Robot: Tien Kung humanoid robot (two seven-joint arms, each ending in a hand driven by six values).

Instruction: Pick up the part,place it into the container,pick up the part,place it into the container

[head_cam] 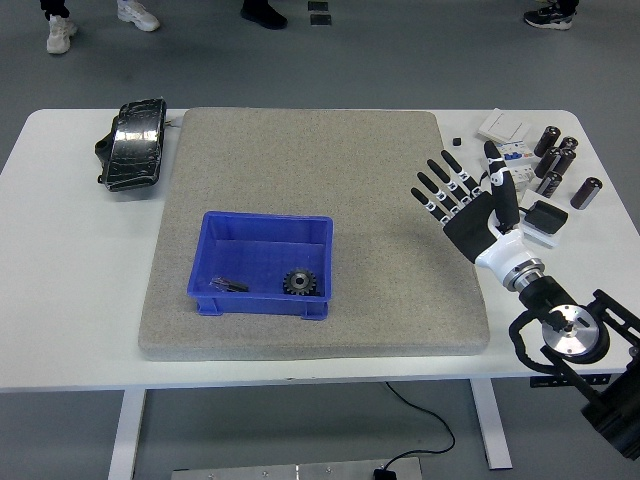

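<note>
Black five-fingered right robot hand [470, 200] with white bands at the finger joints and a black palm. White cuff at the wrist, followed by a silver metal ring and a black collar. Further down the black arm [590, 370], a round silver joint disc framed by a black bracket, with a small hub at its centre. Blocky black housing at the picture's lower right corner. At the picture's top edge, shoes of people standing on the grey floor: white sneakers [98, 14] at left, dark shoes farther right.
</note>
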